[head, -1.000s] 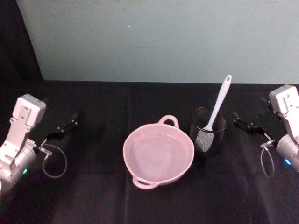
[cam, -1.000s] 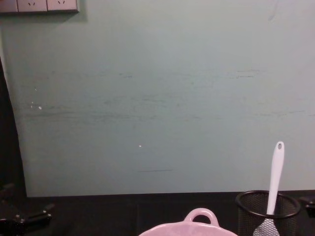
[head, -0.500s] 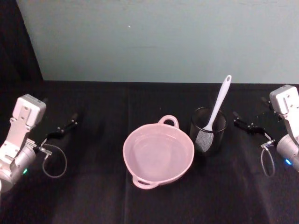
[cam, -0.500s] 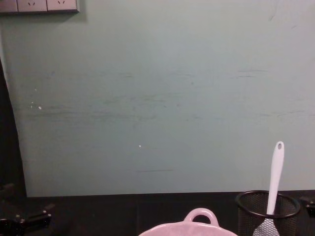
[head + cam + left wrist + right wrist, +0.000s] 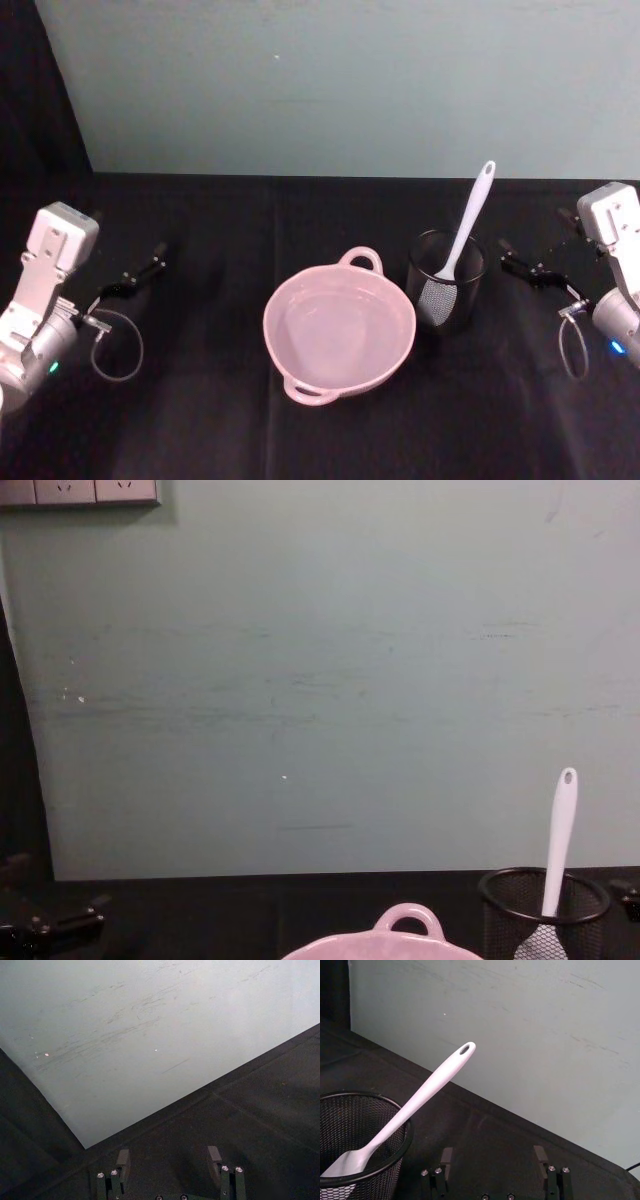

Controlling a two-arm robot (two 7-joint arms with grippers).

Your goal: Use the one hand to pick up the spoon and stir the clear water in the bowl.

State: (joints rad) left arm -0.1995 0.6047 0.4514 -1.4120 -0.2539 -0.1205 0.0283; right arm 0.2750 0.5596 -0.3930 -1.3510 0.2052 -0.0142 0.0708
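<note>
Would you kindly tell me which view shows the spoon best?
The right wrist view: the spoon shows large, blade in the mesh cup, holed handle leaning out. The head view shows it whole but small; the chest view mostly its handle.

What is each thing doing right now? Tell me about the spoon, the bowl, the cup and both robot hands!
Spoon: standing tilted in the mesh cup, blade down, not held.
Mesh cup: upright, beside the bowl.
Bowl: upright on the table, clear water inside.
Right end effector: open, empty, apart from the cup.
Left end effector: open, empty, far to the bowl's left.
</note>
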